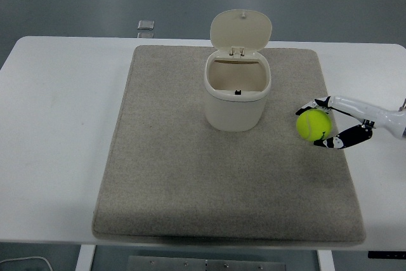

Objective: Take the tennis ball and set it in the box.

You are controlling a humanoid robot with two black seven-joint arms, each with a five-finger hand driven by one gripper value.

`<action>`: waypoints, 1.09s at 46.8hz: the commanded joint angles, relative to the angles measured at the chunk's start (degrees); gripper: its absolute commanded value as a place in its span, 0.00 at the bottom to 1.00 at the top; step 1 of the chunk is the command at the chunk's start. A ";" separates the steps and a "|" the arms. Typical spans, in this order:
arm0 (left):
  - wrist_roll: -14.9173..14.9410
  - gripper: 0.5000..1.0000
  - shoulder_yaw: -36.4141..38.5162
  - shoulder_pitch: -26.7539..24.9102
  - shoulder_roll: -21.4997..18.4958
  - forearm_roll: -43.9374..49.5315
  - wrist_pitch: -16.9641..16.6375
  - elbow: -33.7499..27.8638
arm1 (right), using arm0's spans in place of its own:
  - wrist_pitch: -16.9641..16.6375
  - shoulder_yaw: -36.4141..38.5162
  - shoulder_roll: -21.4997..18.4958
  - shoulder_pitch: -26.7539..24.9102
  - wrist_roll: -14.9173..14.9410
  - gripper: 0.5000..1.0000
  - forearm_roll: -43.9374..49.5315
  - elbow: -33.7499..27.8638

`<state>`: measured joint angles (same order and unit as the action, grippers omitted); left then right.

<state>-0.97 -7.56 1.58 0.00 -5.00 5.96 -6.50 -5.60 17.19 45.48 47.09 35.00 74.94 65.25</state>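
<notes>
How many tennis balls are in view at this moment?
1. The tennis ball sits at the mat's right side, between the fingers of the right hand, right of the open box. Nothing visible inside the box.

The right hand (342,122) shows slim white fingers (353,105) ending in black tips with small white markings. Another finger lower down is mostly black with white patches. At the picture's right edge the white shell meets a grey metal wrist, where a thin dark cable rises.
</notes>
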 commanded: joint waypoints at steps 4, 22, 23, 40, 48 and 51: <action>0.00 0.98 0.00 0.00 0.00 -0.01 0.01 0.00 | -2.39 0.12 1.19 4.14 0.00 0.00 -0.15 0.23; 0.00 0.98 0.00 0.00 0.00 -0.01 0.01 0.00 | -12.32 3.72 -0.56 14.78 0.00 0.00 -1.11 1.72; 0.00 0.98 0.00 0.00 0.00 -0.01 0.01 0.00 | -12.85 3.99 -0.91 15.22 0.00 0.00 -1.20 1.72; 0.00 0.98 0.00 0.00 0.00 -0.01 0.01 0.00 | -15.84 6.18 -11.98 17.68 0.00 0.00 -1.73 2.16; 0.00 0.98 0.00 0.00 0.00 -0.01 0.01 0.00 | -15.49 7.50 -15.59 17.59 0.00 0.00 -1.82 1.02; 0.00 0.98 0.00 0.00 0.00 -0.01 0.01 0.00 | -14.44 7.59 -16.47 17.51 0.00 0.00 -1.82 0.14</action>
<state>-0.96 -7.56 1.59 0.00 -5.00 5.96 -6.50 -20.98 24.68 29.93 64.75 35.00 73.15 66.28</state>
